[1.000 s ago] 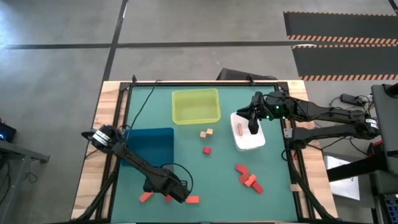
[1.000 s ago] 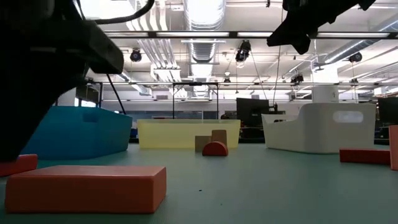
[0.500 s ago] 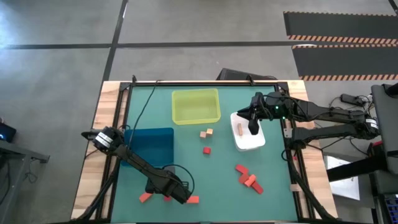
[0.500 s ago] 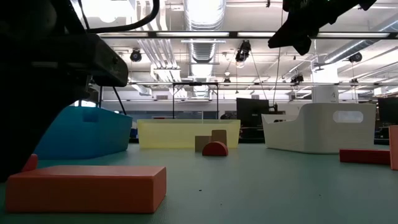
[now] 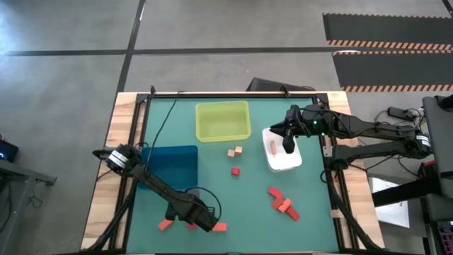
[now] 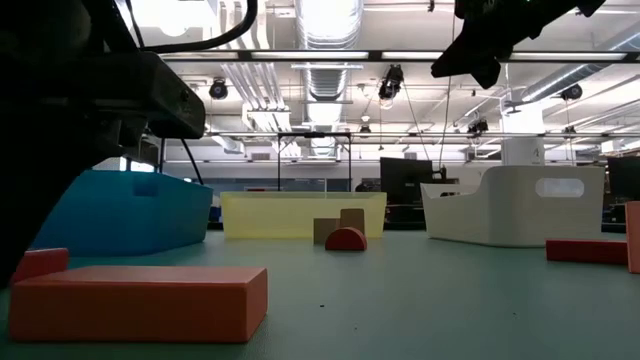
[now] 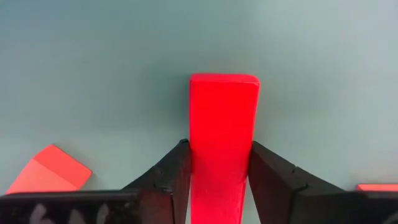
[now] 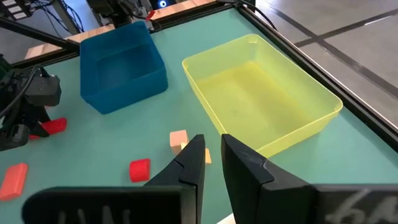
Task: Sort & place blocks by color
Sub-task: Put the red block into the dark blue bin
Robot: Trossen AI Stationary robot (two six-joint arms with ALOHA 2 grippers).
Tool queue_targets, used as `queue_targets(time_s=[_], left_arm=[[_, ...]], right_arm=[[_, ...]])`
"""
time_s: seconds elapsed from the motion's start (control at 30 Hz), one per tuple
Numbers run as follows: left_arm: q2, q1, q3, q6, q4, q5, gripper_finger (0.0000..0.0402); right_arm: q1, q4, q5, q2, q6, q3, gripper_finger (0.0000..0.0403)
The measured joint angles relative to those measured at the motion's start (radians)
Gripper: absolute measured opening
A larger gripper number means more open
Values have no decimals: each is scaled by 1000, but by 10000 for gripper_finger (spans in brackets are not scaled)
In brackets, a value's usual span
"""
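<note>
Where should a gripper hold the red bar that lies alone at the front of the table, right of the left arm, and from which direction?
Across its two long sides, near mid-length, coming straight down. The red bar lies flat on the table, and its narrow width should fit between the fingers. The left gripper already straddles a similar bar in this way.

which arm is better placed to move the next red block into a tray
The left. Its tool already has both fingers against the sides of a long red wooden bar on the green table. The right tool hangs over the white tray, holding nothing.
</note>
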Motion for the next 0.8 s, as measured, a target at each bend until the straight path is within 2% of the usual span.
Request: queue_targets(time_s=[0.17,0.27,0.43,0.63,0.8], left_arm=[[-39,0,8,28,-7,31,125],[-79,-1,30,98,-7,45,128],[-178,0,83,361,-4,99,130],[-319,9,131,715,-7,271,132],[-441,30,131,902,-57,281,133]], right_arm=[[0,0,0,0,0,0,43],[0,0,1,0,0,0,43],[0,0,8,0,0,0,43],[-1,1,10,0,0,0,43],[-1,2,19,0,9,0,43]])
